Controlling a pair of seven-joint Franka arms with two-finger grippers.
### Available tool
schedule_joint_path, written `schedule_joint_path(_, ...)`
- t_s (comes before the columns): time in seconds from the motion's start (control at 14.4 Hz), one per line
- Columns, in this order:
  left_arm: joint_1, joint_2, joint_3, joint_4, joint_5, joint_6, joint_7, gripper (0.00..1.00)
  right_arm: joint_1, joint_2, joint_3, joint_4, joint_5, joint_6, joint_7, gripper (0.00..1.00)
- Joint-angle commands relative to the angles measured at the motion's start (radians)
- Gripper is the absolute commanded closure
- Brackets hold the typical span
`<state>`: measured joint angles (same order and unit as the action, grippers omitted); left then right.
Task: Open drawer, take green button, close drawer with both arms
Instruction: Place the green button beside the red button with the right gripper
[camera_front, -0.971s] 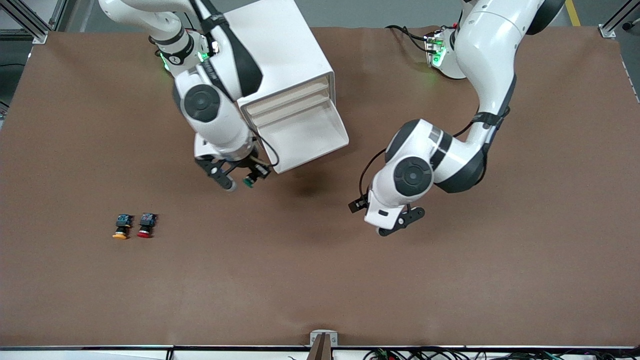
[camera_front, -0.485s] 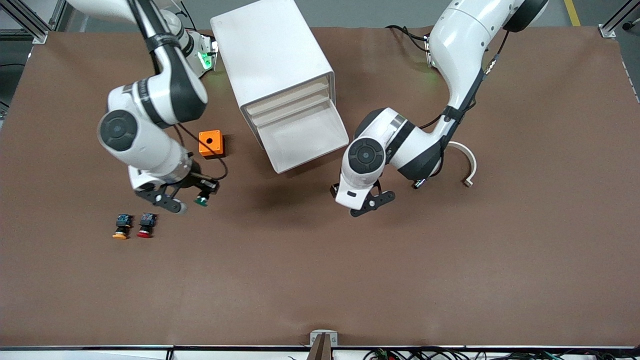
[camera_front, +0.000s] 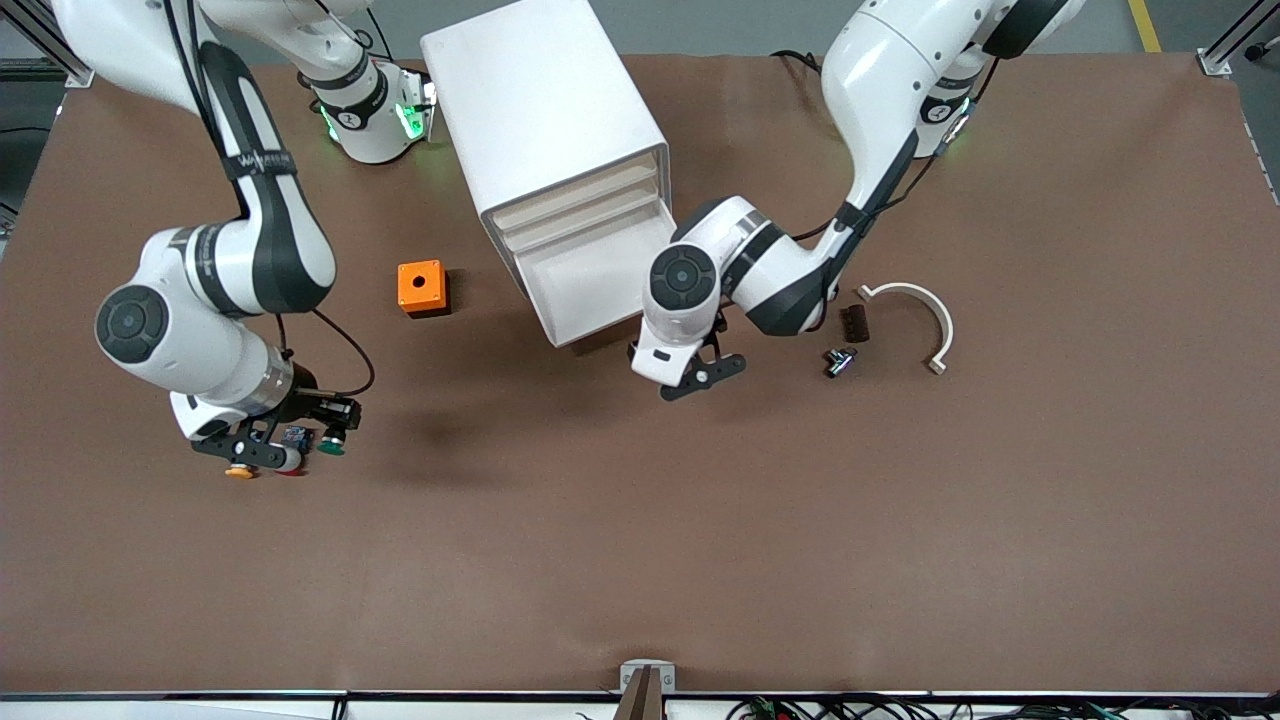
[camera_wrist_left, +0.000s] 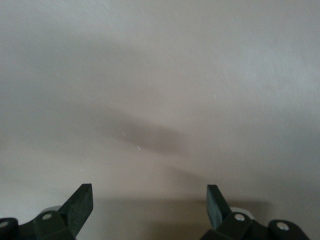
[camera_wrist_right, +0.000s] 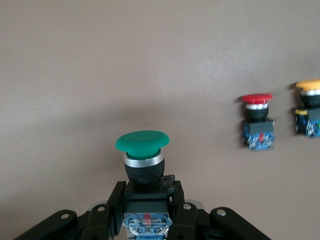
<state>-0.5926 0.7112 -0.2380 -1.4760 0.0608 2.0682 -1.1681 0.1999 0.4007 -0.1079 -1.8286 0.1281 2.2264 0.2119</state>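
Observation:
The white cabinet (camera_front: 545, 110) has its drawer (camera_front: 590, 275) pulled out, and the tray shows nothing in it. My right gripper (camera_front: 305, 438) is shut on the green-capped button (camera_front: 328, 447), well above the table next to the orange-capped (camera_front: 238, 471) and red-capped (camera_front: 290, 470) buttons, which it partly hides. The right wrist view shows the green button (camera_wrist_right: 142, 141) clamped by its black body in the gripper (camera_wrist_right: 145, 192), with the red (camera_wrist_right: 257, 122) and orange (camera_wrist_right: 310, 107) buttons beside it. My left gripper (camera_front: 672, 368) is open and empty just off the drawer's front corner. The left wrist view shows it (camera_wrist_left: 148, 205) over bare table.
An orange box (camera_front: 421, 287) sits beside the cabinet toward the right arm's end. A white curved piece (camera_front: 915, 300) and two small dark parts (camera_front: 853, 322) (camera_front: 838, 360) lie toward the left arm's end.
My right gripper carried the green button from beside the drawer toward the right arm's end, next to the orange and red buttons. My left gripper moved in toward the drawer's front.

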Motion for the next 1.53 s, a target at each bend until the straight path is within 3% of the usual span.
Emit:
schedule_joint_path(0.0, -0.019, -0.03, -0.017, -0.055, 0.022, 0.043, -0.021, 0.0, -0.072, 0.09, 0.017, 0.014, 0.004, 0.102, -0.113, 1.0)
schedule_joint_path(0.49, -0.021, -0.021, -0.061, -0.072, -0.015, 0.069, -0.03, 0.0, -0.108, 0.234, 0.025, 0.043, 0.047, 0.225, -0.172, 1.0)
schedule_joint_path(0.62, -0.021, -0.021, -0.072, -0.089, -0.028, 0.07, -0.031, 0.0, -0.099, 0.256, 0.025, 0.051, 0.09, 0.225, -0.178, 1.0)
schedule_joint_path(0.97, -0.019, -0.021, -0.099, -0.11, -0.079, 0.07, -0.047, 0.0, -0.099, 0.256, 0.042, 0.054, 0.094, 0.223, -0.177, 1.0)
schedule_joint_path(1.04, -0.019, -0.021, -0.1, -0.11, -0.107, 0.072, -0.047, 0.0, -0.099, 0.256, 0.042, 0.064, 0.094, 0.216, -0.172, 0.64)
schedule_joint_path(1.11, -0.021, -0.021, -0.103, -0.11, -0.136, 0.076, -0.047, 0.0, -0.097, 0.257, 0.043, 0.069, 0.094, 0.213, -0.171, 0.19)
schedule_joint_path(1.18, -0.02, -0.021, -0.109, -0.11, -0.168, 0.076, -0.047, 0.0, -0.1, 0.256, 0.043, 0.072, 0.094, 0.213, -0.171, 0.0)
schedule_joint_path(1.46, -0.021, -0.018, -0.133, -0.113, -0.243, 0.076, -0.051, 0.0, -0.108, 0.23, 0.04, 0.095, 0.091, 0.199, -0.178, 0.0)
